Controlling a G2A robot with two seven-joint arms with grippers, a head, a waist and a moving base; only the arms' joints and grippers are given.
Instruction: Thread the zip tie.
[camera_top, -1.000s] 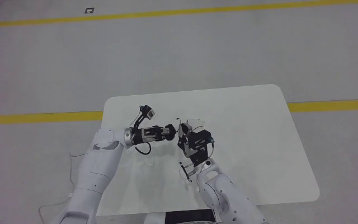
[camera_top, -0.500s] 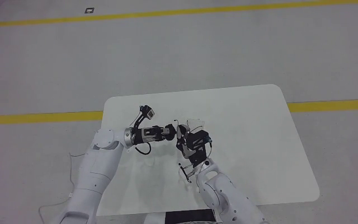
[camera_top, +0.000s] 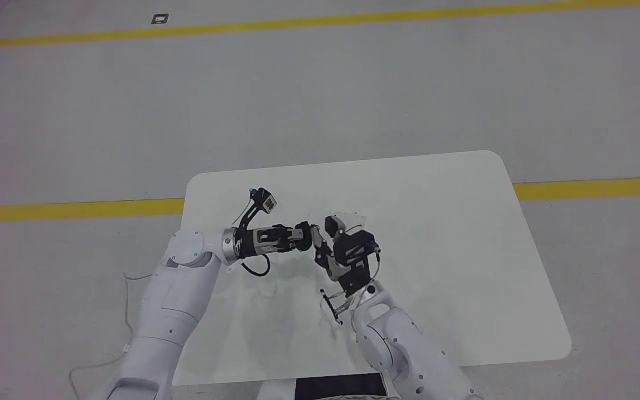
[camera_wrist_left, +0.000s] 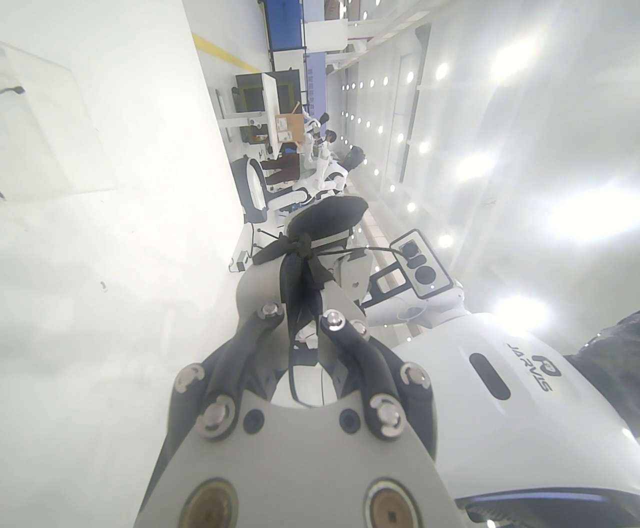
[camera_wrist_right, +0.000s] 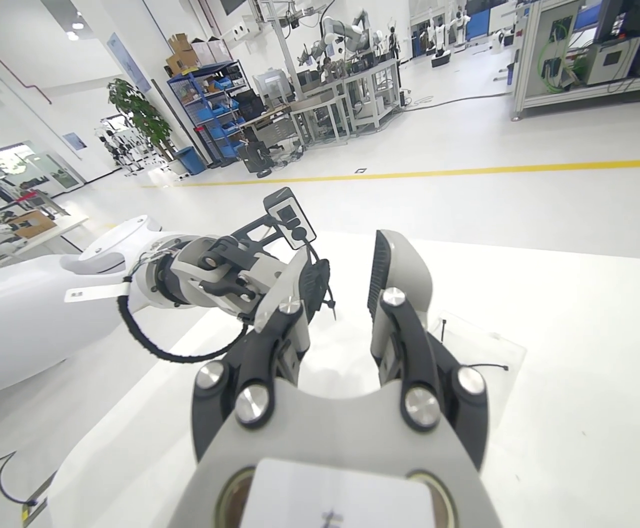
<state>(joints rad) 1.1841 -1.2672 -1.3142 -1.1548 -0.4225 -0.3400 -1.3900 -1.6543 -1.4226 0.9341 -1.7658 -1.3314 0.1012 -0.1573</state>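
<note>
Gripping a thin black plastic zip tie (camera_wrist_right: 329, 303), the left fingers (camera_wrist_left: 252, 295) are clamped together above the white counter (camera_top: 455, 260), and the tie's short end hangs free. The right fingers (camera_wrist_right: 400, 270) stand apart just beside them. More black ties lie on a clear plastic sheet (camera_wrist_right: 482, 350) nearby.

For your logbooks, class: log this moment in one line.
left claw: shut on zip tie | right claw: open beside it | both above white table
</note>
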